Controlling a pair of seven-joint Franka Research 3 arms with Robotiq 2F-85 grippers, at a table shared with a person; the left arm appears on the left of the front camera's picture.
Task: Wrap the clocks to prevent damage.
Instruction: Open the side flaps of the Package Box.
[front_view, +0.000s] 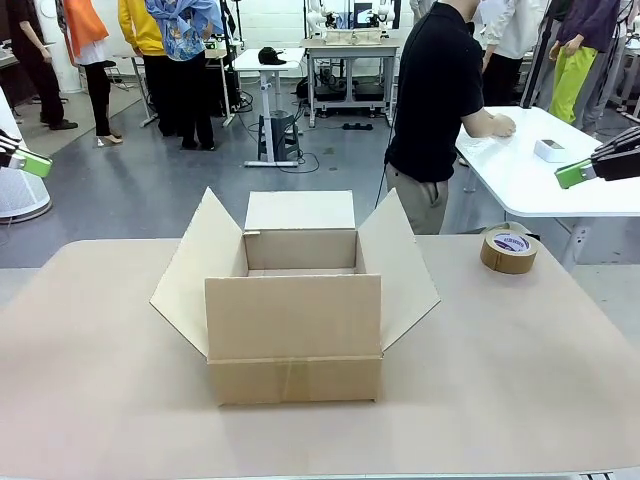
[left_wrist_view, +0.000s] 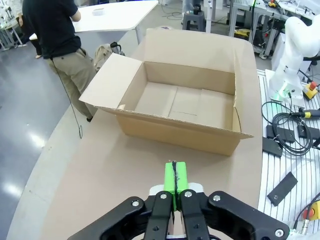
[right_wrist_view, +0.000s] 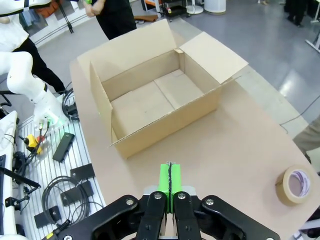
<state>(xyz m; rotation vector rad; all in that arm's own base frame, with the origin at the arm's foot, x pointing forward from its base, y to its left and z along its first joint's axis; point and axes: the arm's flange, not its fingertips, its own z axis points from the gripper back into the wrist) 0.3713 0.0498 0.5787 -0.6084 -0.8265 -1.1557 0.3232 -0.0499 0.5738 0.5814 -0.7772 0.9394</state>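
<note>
The clocks are out of view. An open cardboard box stands in the middle of the table with its flaps spread, and its inside is bare. My left gripper hangs high at the left edge, well clear of the box, with its green pads pressed together. High at the right edge, my right gripper is also shut on nothing.
A roll of brown packing tape lies on the table to the right of the box. A person in a black shirt stands beyond the far edge, turned toward a white side table. Cables and controllers lie beside the table.
</note>
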